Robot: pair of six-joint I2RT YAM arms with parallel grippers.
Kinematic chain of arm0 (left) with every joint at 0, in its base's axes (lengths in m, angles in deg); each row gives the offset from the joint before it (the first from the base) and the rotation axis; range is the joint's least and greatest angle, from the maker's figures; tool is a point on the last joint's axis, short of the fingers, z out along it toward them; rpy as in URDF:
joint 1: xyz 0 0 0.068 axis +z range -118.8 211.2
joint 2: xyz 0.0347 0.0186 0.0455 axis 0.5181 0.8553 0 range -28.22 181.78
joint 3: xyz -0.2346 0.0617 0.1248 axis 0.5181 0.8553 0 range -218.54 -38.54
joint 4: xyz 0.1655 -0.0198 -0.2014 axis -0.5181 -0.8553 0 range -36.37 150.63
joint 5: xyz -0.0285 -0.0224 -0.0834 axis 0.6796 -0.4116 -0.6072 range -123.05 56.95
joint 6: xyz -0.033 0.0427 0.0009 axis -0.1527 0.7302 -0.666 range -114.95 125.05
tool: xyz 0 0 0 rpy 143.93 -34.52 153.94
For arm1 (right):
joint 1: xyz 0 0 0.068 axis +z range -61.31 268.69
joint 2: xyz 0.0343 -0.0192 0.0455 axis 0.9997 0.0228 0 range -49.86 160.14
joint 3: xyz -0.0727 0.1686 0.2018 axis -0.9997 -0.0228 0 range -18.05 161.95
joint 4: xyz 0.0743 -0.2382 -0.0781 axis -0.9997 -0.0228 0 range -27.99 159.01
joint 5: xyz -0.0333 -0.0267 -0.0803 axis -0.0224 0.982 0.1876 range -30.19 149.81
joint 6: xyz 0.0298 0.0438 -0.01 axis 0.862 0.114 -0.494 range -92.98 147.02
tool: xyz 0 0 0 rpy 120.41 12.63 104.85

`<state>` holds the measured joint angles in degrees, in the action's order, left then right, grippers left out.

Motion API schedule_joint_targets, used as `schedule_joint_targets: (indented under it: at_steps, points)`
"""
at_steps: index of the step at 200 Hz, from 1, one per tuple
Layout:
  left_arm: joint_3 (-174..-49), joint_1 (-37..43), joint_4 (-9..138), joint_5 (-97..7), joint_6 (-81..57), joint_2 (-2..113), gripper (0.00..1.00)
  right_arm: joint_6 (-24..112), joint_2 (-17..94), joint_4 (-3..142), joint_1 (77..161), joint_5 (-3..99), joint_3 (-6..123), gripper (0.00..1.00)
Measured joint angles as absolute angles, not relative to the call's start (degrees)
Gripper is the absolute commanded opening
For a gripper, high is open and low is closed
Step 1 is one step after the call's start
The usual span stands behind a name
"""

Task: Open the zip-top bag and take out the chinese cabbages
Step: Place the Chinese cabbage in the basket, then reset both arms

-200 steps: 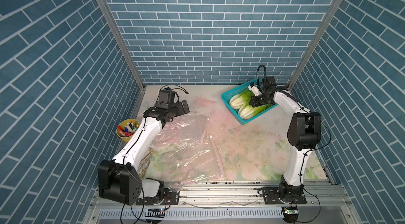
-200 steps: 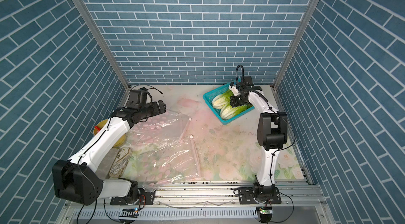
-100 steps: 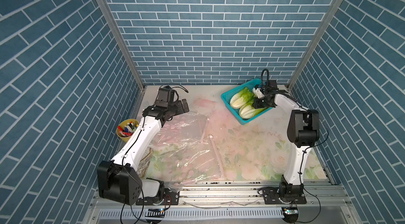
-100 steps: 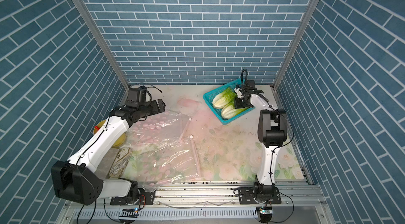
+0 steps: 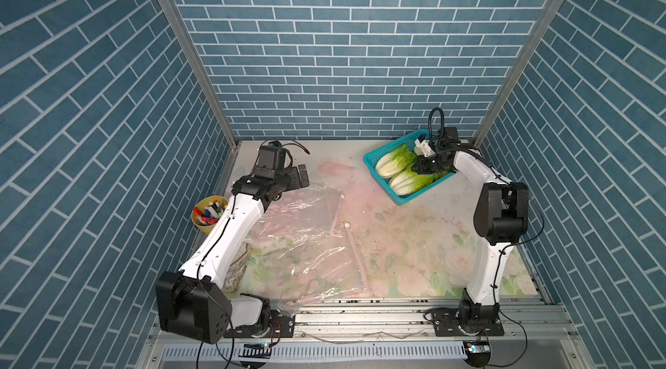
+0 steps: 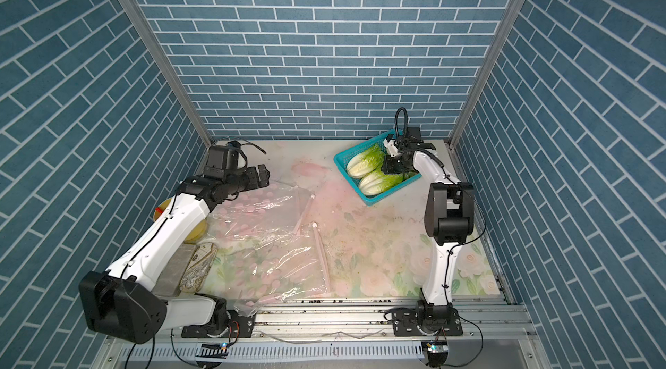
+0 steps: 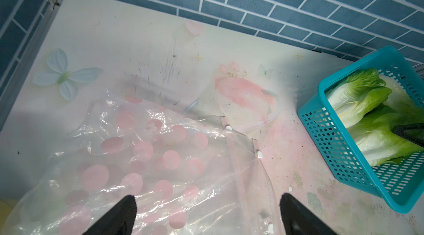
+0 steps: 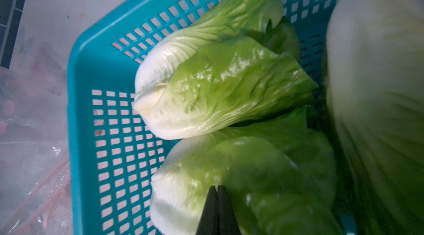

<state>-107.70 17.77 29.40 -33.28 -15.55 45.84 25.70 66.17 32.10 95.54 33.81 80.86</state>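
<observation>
The zip-top bag (image 5: 306, 237) (image 6: 266, 241) (image 7: 160, 165) is clear with pink dots and lies flat and crumpled on the left half of the table. Its mouth faces the middle. My left gripper (image 5: 301, 176) (image 6: 263, 176) (image 7: 207, 199) hovers open over the bag's far end, holding nothing. Two chinese cabbages (image 5: 394, 160) (image 5: 411, 181) (image 6: 365, 161) (image 7: 358, 98) lie side by side in a teal basket (image 5: 382, 185) (image 6: 351, 183) (image 7: 332, 144) (image 8: 91, 107). A third cabbage (image 8: 378, 84) shows blurred, close to the right wrist camera. My right gripper (image 5: 420, 167) (image 6: 387, 167) (image 8: 216, 186) is shut, its tips against the nearer cabbage (image 8: 229, 176).
A yellow cup of pens (image 5: 209, 214) stands at the left edge beside my left arm. A flat patterned packet (image 6: 198, 266) lies under that arm near the front. Blue brick walls close in the left, right and far sides.
The right gripper has turned a little over the cabbages in the basket, staying shut. The left arm has barely moved and stays open.
</observation>
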Motion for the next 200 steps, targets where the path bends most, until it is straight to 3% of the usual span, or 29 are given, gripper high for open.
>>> schedule_joint_targets:
  at_steps: [22, 73, 98, 122, 168, 175, 177, 200]
  points:
    - [-105.01, 17.75, 33.38, -33.07, -12.38, 40.38, 1.00, 25.65, 61.49, 31.90, 95.39, 34.44, 80.27, 0.00]
    - [-92.91, 17.71, 47.11, -34.53, -5.36, 30.45, 1.00, 25.72, 50.72, 38.81, 94.10, 35.49, 70.48, 0.19]
    - [-87.59, 17.66, 51.63, -35.29, -3.53, 29.21, 1.00, 25.70, 50.19, 43.03, 93.71, 35.08, 67.27, 0.33]
    - [-83.14, 17.66, 56.81, -34.33, -2.15, 27.31, 1.00, 26.33, 47.16, 52.71, 93.62, 35.10, 57.89, 0.55]
    - [-65.91, 17.68, 75.65, -25.22, 0.47, 15.96, 1.00, 25.74, 37.10, 67.12, 93.64, 42.94, 42.48, 0.73]
    - [-65.19, 17.68, 76.40, -24.06, 0.82, 15.39, 1.00, 26.20, 35.35, 69.67, 93.49, 44.54, 40.19, 0.96]
    - [-65.08, 17.68, 76.55, -23.93, 0.82, 15.31, 1.00, 26.13, 34.78, 70.44, 93.47, 45.02, 39.36, 0.98]
    - [-62.85, 17.66, 79.74, -20.48, 1.02, 14.21, 1.00, 27.69, 27.48, 79.05, 92.90, 50.66, 28.65, 0.99]
